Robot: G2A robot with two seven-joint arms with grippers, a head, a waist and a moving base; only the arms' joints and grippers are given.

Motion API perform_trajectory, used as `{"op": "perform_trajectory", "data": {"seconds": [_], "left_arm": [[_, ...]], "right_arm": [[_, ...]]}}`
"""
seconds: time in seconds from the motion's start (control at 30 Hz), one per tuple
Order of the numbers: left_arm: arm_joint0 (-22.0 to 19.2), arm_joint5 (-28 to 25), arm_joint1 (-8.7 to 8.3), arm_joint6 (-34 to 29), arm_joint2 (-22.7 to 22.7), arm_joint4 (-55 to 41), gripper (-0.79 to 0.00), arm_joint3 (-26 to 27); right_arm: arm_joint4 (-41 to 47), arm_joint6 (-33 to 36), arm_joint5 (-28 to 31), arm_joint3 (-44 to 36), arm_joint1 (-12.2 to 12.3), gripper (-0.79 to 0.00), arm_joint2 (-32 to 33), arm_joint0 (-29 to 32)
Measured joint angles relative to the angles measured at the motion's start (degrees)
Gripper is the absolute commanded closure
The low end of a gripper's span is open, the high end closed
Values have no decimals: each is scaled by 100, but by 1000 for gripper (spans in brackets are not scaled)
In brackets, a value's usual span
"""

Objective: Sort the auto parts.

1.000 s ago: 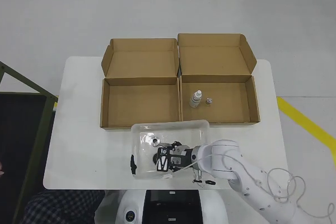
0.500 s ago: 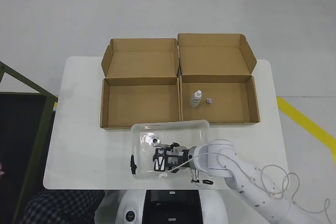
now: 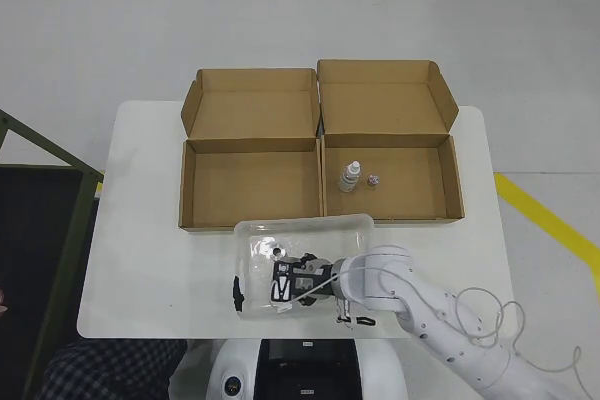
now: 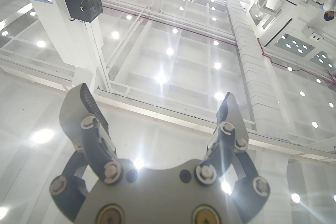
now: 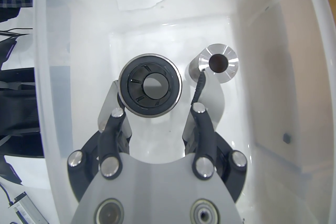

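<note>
The right hand (image 5: 160,88) is down inside the clear plastic bin (image 5: 302,25), fingers spread moderately, gripping nothing. Between them sits a round bearing (image 5: 149,88), black core with a bright steel outer ring and a slotted bore. One ribbed finger (image 5: 119,101) presses against its rim; the other stands apart from it, its tip close to a polished metal sleeve (image 5: 218,63), a short cylinder with a chamfered mouth. The bin rests on the white tabletop (image 3: 150,250), just in front of two open cardboard boxes. One box (image 3: 410,195) holds a small white bottle-shaped part (image 3: 350,176) and a tiny round piece (image 3: 374,181); the other box (image 3: 250,190) sits alongside. The left hand (image 4: 156,93) points at the ceiling, spread wide.
</note>
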State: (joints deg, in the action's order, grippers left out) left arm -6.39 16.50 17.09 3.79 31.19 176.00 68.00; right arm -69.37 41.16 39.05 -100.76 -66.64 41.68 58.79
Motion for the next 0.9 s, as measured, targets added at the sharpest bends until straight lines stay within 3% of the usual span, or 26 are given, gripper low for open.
{"op": "perform_trajectory", "data": {"seconds": [0.1, 0.37, 0.9], "left_arm": [[0, 0, 0, 0, 0, 0, -785, 0], [0, 0, 0, 0, 0, 0, -785, 0], [0, 0, 0, 0, 0, 0, -785, 0]], "right_arm": [[-2, -20, 14, 25, -9, -372, -14, -21], [-21, -85, 110, 49, -26, -15, -57, -48], [122, -185, 280, -285, 57, 0, 241, 85]]}}
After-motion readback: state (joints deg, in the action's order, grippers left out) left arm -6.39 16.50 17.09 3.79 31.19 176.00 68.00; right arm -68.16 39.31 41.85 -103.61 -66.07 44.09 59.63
